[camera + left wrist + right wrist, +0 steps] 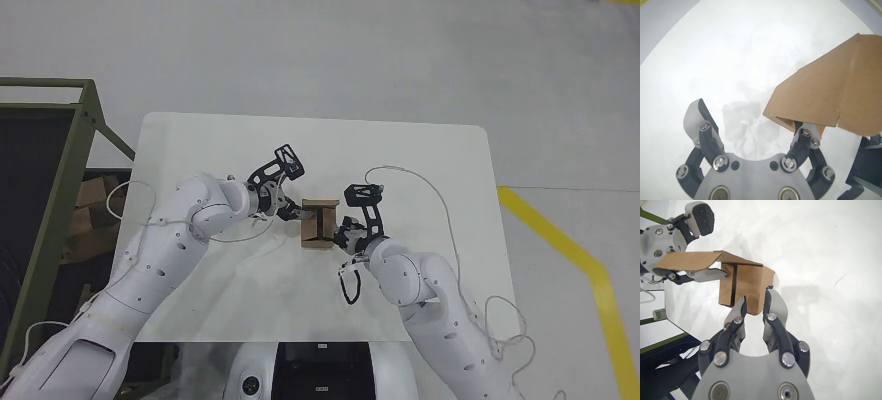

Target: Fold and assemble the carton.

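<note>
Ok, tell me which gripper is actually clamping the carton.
The right gripper: its jaws pinch a wall of the carton. The left gripper has its jaws spread wide, one merely tucked under a flap.

This looks like a factory hall or a robot workshop, not a home. The floor (300, 50) is smooth bare grey, the poured industrial kind, and a broad yellow line (560, 237) is painted across it, as on shop floors. A plain white bench (420, 160) with rounded corners stands on that floor. At one side of it is a green metal frame (62, 180), with brown cardboard pieces (92, 212) heaped next to it. A small brown carton (320, 222) at the middle of the bench points to packing work.
</note>
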